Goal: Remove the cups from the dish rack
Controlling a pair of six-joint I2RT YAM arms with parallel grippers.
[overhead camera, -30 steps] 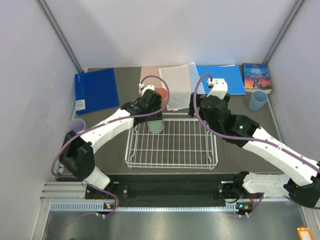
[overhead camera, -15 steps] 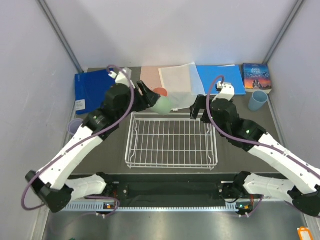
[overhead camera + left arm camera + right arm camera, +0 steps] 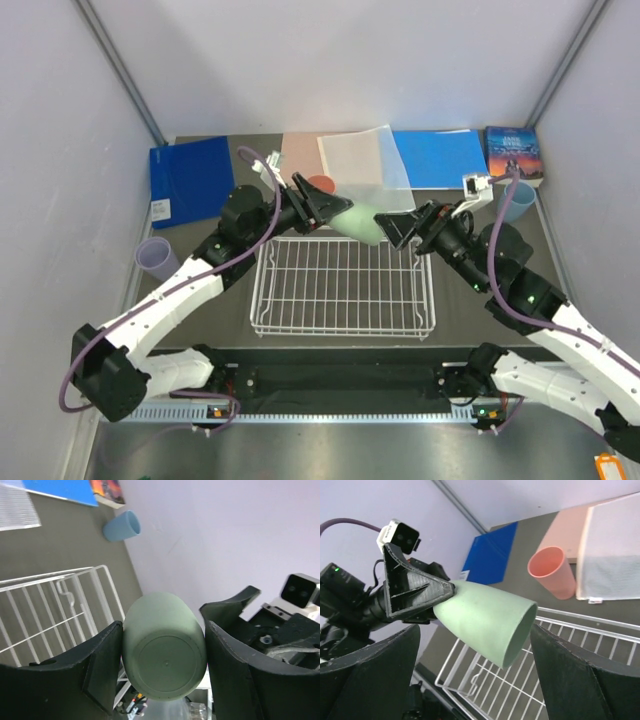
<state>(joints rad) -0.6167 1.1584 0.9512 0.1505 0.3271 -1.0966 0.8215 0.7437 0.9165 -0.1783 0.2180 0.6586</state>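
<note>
Pale green cup [image 3: 357, 223] is lying sideways over dish rack [image 3: 342, 331], left gripper [image 3: 325, 208] clamping its base; mouth is pointing at right gripper [image 3: 396, 230], spread wide, empty, nearest

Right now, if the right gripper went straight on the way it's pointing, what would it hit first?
The pale green cup. The left gripper holds it sideways, its open mouth facing the open right gripper. Whether a finger would strike the rim or slip inside is unclear.
</note>
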